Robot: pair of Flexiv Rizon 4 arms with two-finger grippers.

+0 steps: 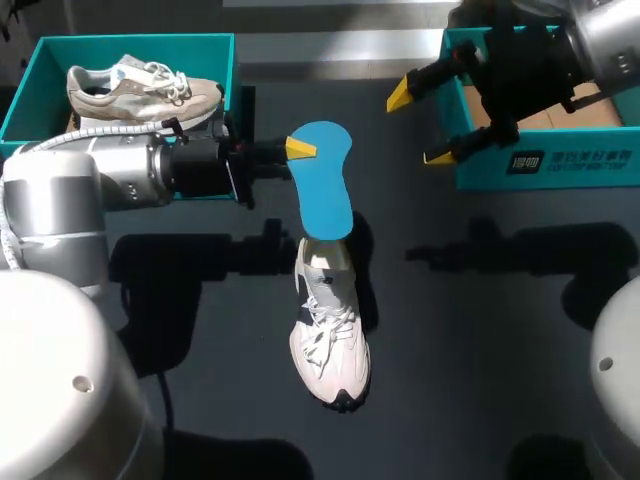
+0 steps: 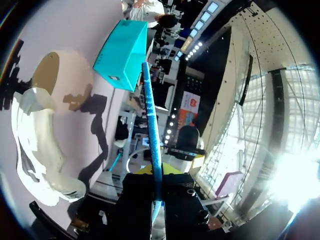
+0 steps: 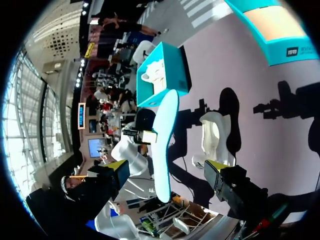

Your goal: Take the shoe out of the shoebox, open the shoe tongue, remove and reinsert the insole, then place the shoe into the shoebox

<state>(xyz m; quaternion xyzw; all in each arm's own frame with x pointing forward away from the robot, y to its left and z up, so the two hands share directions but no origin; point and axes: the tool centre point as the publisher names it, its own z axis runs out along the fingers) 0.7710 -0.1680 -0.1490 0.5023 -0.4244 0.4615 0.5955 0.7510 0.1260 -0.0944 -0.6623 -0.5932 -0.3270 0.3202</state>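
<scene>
Insole [image 1: 326,185] hangs clamped in left gripper [image 1: 298,150] above shoe [image 1: 330,325]; right gripper [image 1: 420,126] gapes wide beside box [image 1: 480,172].

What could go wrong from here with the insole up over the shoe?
1. The left gripper pinches the thin insole only at one edge near its wide end, so it may bend or slip if pushed against the shoe.
2. The shoe lies free on the table; the right gripper is open and off by the shoebox, so a push could shove the shoe aside.
</scene>
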